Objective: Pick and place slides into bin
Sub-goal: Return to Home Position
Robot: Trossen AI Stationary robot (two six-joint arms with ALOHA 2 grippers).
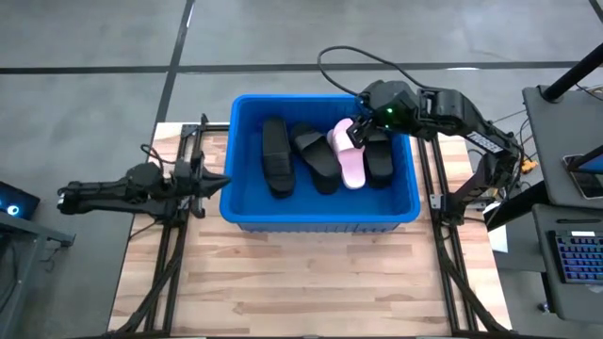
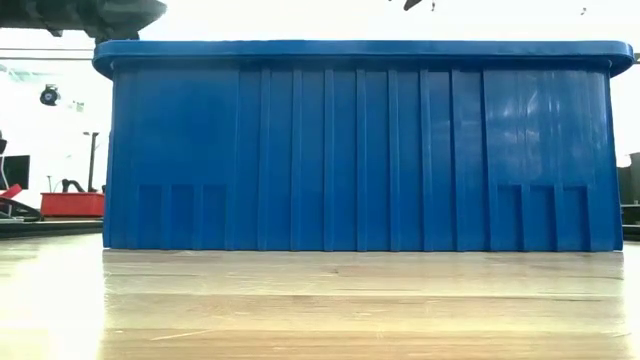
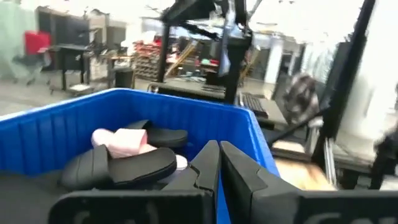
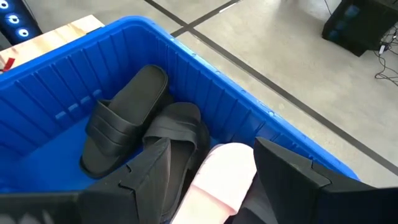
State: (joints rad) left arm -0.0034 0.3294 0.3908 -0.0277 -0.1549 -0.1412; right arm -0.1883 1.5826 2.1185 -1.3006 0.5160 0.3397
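The big blue bin [image 1: 320, 215] sits at the far edge of the wooden table [image 1: 283, 282]. All the slides that can be seen are inside it. The pink slides [image 1: 350, 165] lie toward the right side of the bin. The black slides [image 1: 276, 155] lie on both sides of them. Some rest partly on top of each other, so it is hard to count them.

The right gripper [image 1: 353, 132] hangs over the far right corner of the bin, above the pink slides. In the right wrist view its two fingers [image 4: 149, 174] are spread partway apart. They hold nothing. A pink slide [image 4: 217, 177] lies below the gap between them, with two black slides [image 4: 124, 118] on the bin [image 4: 205, 65] floor next to it.

The left gripper [image 1: 219, 181] is outside the bin, just beside its left wall, and points at it. In the left wrist view its fingers [image 3: 208, 165] are pressed almost together, with only a thin crack between them. Nothing is in them. Past the left gripper [image 3: 218, 149], that view shows the bin [image 3: 62, 124] with a pink slide [image 3: 124, 142] lying among black slides [image 3: 118, 168].

The low view shows only the ribbed front wall of the bin [image 2: 360, 150] standing on the table [image 2: 320, 310]. The wall hides the slides.
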